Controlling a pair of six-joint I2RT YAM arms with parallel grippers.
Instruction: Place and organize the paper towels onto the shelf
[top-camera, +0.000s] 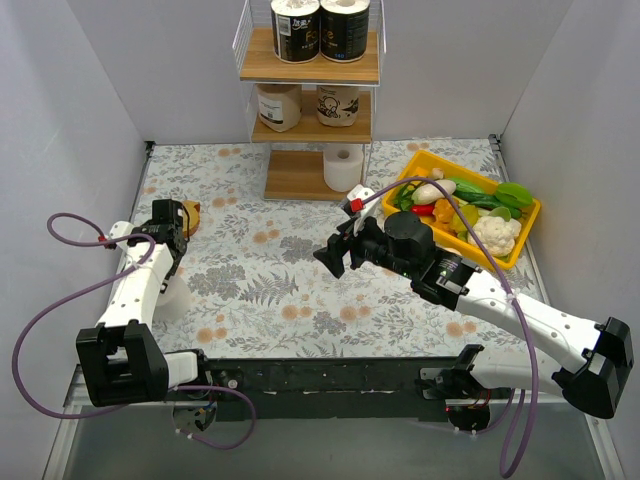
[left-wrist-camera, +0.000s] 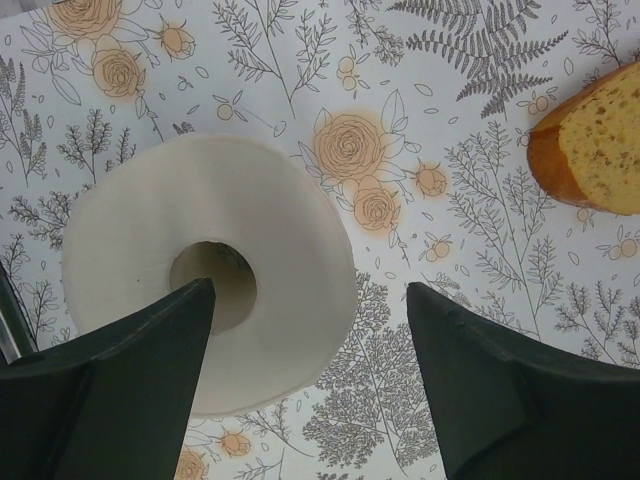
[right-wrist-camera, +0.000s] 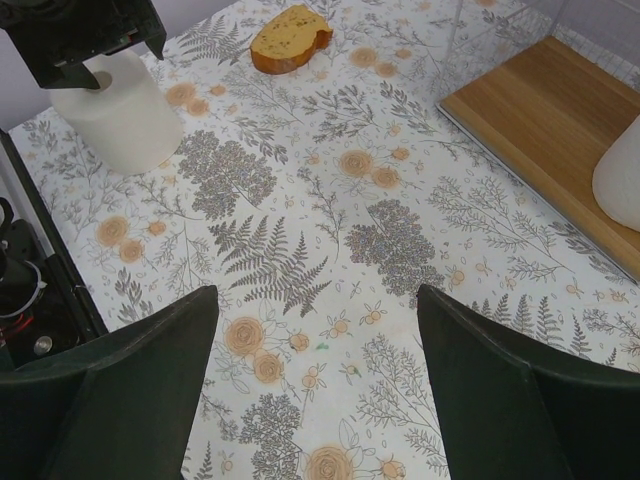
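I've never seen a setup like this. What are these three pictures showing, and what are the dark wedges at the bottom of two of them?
Two robot arms are bolted to a table's near edge. The overhead picture shows both; the other two come from a camera on each wrist, and the dark wedges are that arm's own two fingers. The left gripper hangs open above a white paper towel roll standing on the flowered table, a slice of bread nearby. The right gripper is open over bare cloth. Neither holds anything. At the back, a shelf carries five rolls; a yellow tray holds vegetables.
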